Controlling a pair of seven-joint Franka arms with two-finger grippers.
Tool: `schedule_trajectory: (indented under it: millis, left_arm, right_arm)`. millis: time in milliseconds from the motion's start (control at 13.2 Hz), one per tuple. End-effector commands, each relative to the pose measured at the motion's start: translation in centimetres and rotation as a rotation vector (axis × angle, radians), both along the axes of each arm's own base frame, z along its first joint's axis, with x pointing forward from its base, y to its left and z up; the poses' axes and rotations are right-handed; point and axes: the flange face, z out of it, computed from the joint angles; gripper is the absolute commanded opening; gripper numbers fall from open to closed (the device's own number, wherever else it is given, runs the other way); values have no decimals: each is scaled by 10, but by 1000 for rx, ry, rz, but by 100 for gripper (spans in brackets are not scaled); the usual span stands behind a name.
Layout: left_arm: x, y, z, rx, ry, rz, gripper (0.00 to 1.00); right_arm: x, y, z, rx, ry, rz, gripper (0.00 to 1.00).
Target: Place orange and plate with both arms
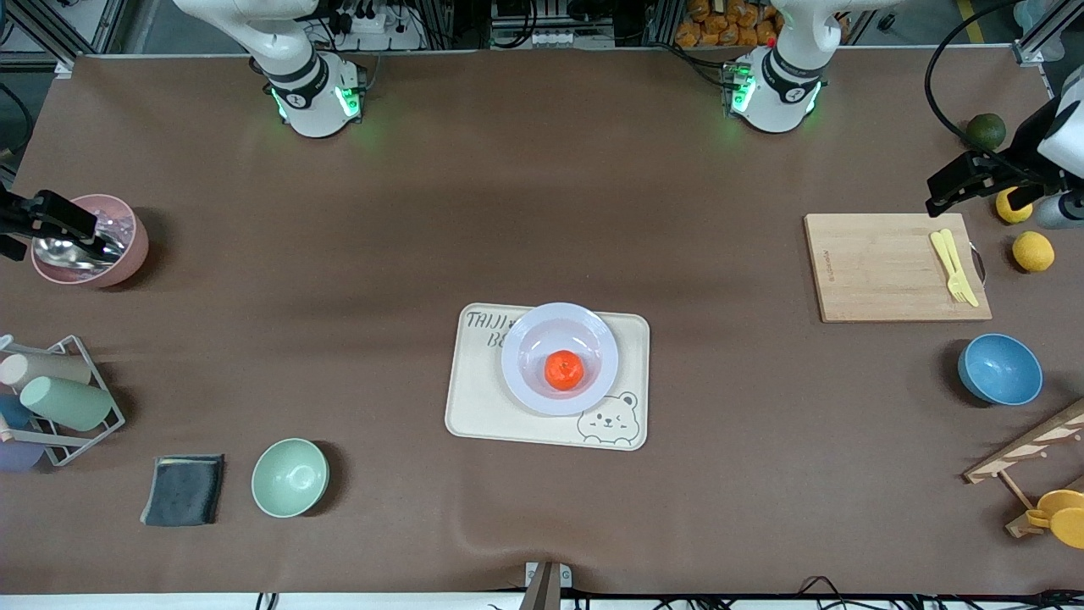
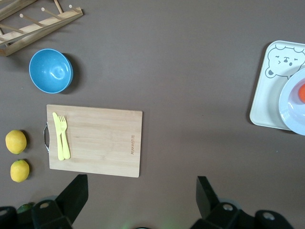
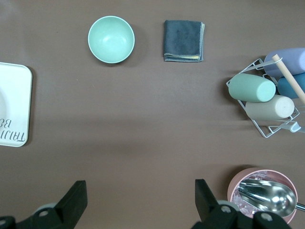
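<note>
The orange (image 1: 563,370) lies in the sunken centre of the pale plate (image 1: 529,339). The plate rests on a cream bear tray (image 1: 474,407) in the middle of the table. The left wrist view catches the plate's rim (image 2: 291,107) and a sliver of the orange (image 2: 302,93). My left gripper (image 1: 974,180) (image 2: 141,188) hangs open and empty over the left arm's end of the table, beside the cutting board. My right gripper (image 1: 47,219) (image 3: 140,193) hangs open and empty over the right arm's end, by the pink bowl. Both are well away from the plate.
Toward the left arm's end are a wooden cutting board (image 1: 881,267) with yellow cutlery (image 1: 953,267), two lemons (image 1: 1033,252), a dark green fruit (image 1: 986,130), a blue bowl (image 1: 999,369) and a wooden rack (image 1: 1029,449). Toward the right arm's end are a pink bowl (image 1: 127,254) holding a spoon, a cup rack (image 1: 59,407), a grey cloth (image 1: 183,490) and a green bowl (image 1: 290,478).
</note>
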Motion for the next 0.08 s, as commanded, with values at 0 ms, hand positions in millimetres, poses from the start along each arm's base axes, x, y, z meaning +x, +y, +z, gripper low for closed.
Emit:
schedule_trajectory:
  millis: [0]
  left_arm:
    - [-6,2,6,-18,4,-20,100]
  right_arm:
    - [-1,-1,3,-19,-4,-14,100]
